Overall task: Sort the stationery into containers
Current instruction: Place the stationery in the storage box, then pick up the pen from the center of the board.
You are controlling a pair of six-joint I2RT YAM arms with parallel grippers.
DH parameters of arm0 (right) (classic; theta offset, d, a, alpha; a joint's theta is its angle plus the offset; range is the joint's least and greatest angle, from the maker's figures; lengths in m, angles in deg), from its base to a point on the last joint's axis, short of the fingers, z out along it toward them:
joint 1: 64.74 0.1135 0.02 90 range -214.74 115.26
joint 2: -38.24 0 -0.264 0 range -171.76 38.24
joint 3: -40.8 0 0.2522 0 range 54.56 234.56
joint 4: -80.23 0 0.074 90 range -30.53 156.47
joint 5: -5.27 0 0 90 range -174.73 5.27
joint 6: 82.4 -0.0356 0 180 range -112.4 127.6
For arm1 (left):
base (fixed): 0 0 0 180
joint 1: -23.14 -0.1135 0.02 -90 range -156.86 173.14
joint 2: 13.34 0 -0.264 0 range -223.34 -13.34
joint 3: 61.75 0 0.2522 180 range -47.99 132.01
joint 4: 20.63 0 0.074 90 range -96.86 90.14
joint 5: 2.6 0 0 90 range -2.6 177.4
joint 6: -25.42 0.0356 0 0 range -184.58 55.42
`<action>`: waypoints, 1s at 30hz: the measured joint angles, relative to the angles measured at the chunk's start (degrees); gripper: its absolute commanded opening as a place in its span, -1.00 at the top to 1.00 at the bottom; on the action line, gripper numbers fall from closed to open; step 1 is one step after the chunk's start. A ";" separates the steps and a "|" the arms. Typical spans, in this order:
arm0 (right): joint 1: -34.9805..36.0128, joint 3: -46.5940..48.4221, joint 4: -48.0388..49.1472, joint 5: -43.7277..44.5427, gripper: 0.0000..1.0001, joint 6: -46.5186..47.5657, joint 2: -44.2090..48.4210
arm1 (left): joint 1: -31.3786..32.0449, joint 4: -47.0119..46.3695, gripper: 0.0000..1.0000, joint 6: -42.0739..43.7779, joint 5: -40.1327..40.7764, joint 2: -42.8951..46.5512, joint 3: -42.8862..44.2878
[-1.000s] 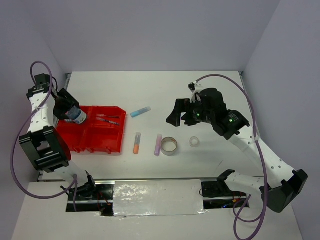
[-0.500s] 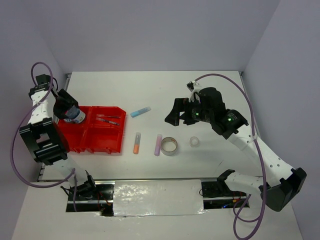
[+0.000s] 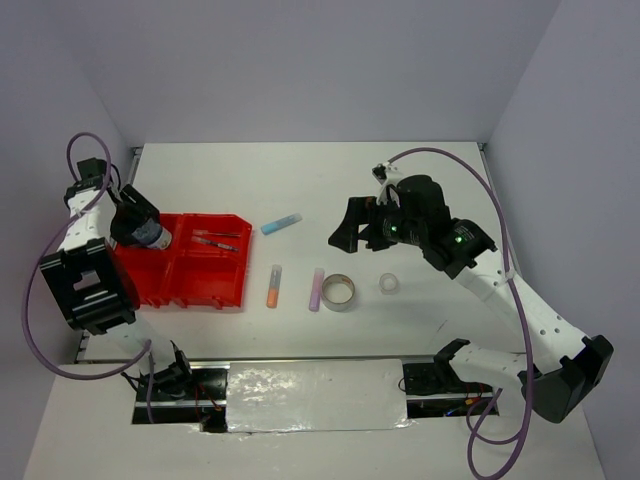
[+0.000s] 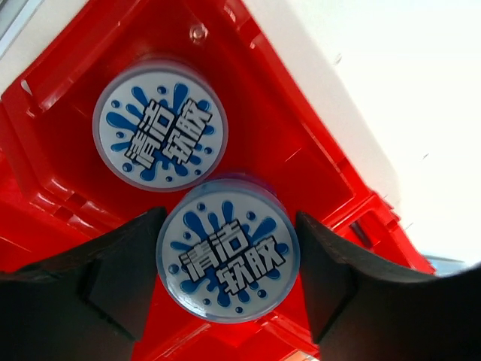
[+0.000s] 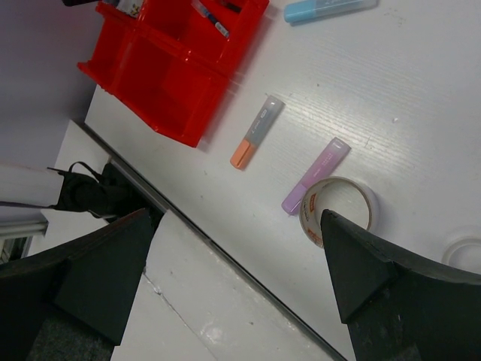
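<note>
My left gripper (image 3: pixel 138 230) is shut on a round blue-patterned tub (image 4: pixel 227 257), held low over the far-left compartment of the red tray (image 3: pixel 200 280). A second tub (image 4: pixel 159 124) sits in that compartment beside it. Two thin pens (image 3: pixel 218 240) lie in the far-right compartment. On the table lie a light-blue stick (image 3: pixel 281 223), an orange stick (image 3: pixel 273 286), a lilac stick (image 3: pixel 317 289), a grey tape ring (image 3: pixel 338 292) and a clear tape ring (image 3: pixel 389 284). My right gripper (image 3: pixel 350 225) is open and empty, raised above the grey ring (image 5: pixel 338 210) and lilac stick (image 5: pixel 316 175).
The tray (image 5: pixel 173 68) stands at the table's left side, close to the left wall. The table's near edge (image 5: pixel 225 256) runs just below the sticks, with cables and a cut-out beyond it. White walls close in the back and sides.
My left gripper has shifted slightly with the tub still over the tray's far-left compartment. My right gripper has edged a little to the left, still open.
</note>
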 measured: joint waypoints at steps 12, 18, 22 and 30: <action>0.76 0.00 -0.07 -0.09 -0.99 -0.42 1.55 | 6.73 1.49 -0.99 0.33 -1.99 8.35 2.01; 0.96 0.00 -0.90 1.77 -0.99 -0.37 3.37 | 30.12 0.79 -0.99 0.02 5.33 19.54 1.90; 0.96 0.00 -2.67 3.54 -0.99 0.15 4.07 | 52.74 0.20 -0.98 -1.90 10.19 23.50 -4.39; 0.96 0.13 -5.81 5.66 -0.99 1.31 5.97 | 66.20 0.11 -0.85 -5.99 14.32 19.37 -21.68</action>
